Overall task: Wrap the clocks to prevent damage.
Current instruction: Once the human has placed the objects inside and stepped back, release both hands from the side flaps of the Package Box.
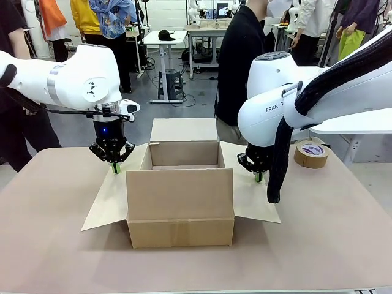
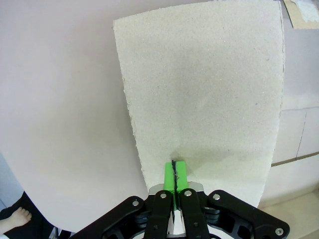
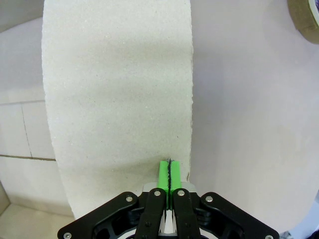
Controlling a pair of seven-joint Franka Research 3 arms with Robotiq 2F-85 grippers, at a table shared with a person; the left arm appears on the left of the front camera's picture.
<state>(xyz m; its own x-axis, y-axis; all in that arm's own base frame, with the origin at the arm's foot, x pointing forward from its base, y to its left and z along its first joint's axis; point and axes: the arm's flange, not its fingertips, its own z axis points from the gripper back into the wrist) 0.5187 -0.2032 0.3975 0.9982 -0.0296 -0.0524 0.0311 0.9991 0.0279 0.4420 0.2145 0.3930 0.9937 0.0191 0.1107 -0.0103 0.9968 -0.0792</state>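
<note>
- The brown corrugated cardboard box (image 1: 180, 205) stands open at the centre of the front view on the pale brown tabletop (image 1: 55, 257), with its side flaps folded outward and its front and back flaps standing up. Its front wall hides the floor, so I cannot tell whether the clocks lie inside.
- By my judgement the box is light, with fairly stiff walls. The flaps hinge freely at their creases and tend to spring back. A push from one side alone would likely slide it over the smooth tabletop.
- The best hold looks to be a flap's free outer edge, or downward pressure on both side flaps at once to keep the box steady. A hard squeeze could buckle the walls.
- The board is matt and grainy with raw cut edges, which should give rubber pads fair friction.
- The left end effector (image 1: 114, 166), left of centre, has its green pads (image 2: 168, 177) pressed together on nothing. Its tip appears to bear on the left side flap (image 1: 105, 205) near that flap's outer edge.
- The right end effector (image 1: 258, 177), right of centre, is likewise pressed together and empty. Its tip appears to rest on the right side flap (image 1: 254, 199) close to the outer edge.
- A roll of brown packing tape (image 1: 311, 153) lies at the right of the front view, apart from the box.
</note>
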